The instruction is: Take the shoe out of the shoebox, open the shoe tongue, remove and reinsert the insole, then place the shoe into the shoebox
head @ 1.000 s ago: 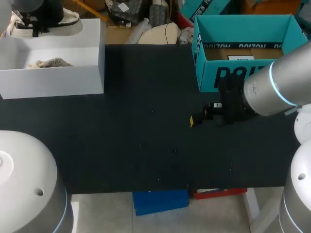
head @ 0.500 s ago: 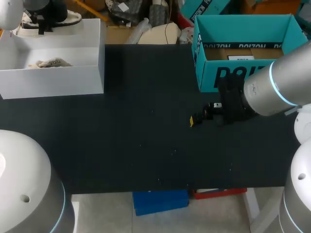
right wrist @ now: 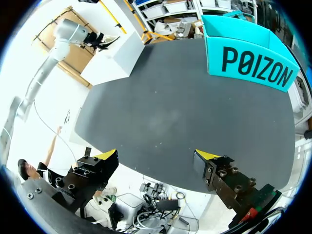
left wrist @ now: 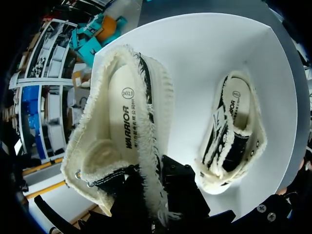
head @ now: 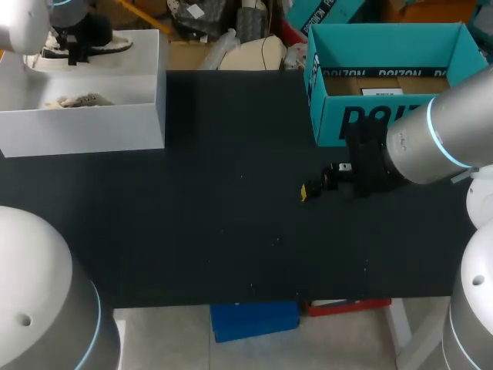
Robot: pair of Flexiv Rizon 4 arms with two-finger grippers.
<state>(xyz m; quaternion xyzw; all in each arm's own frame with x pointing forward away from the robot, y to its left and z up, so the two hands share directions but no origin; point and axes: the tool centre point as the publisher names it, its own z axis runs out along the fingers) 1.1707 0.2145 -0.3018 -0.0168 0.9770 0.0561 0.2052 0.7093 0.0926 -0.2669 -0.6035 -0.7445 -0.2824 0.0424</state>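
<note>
Black table [head: 231, 231], wide and bare through the middle, with its front edge open. White shoebox [head: 85, 127] at the far left corner, lidless. Teal box [head: 385, 123] at the far right, also open on top. Broad stretch of table between the 2 boxes.

Just inside the shoebox's back edge, the left gripper [head: 72, 48], clamped on a shoe [head: 104, 35] on its way down into the box. Well above the table just in front of the teal box, the right gripper [head: 327, 185], holding nothing.

Only in the left wrist view: the shoe [left wrist: 122, 126] seen from above, opening upward, collar pinched between the dark fingers, yellow tips hidden behind it. Cream insole with print inside, frayed cream edging round the opening, black canvas, ribbed off-white rubber at the heel and side. Below it, the white floor of the shoebox [left wrist: 195, 58], with a 2nd shoe [left wrist: 231, 141] of the same kind lying in it, apart from the held one.

Only in the right wrist view: the right gripper [right wrist: 157, 158] with its 2 yellow tips spread wide apart, bare table between them, teal box ahead.
</note>
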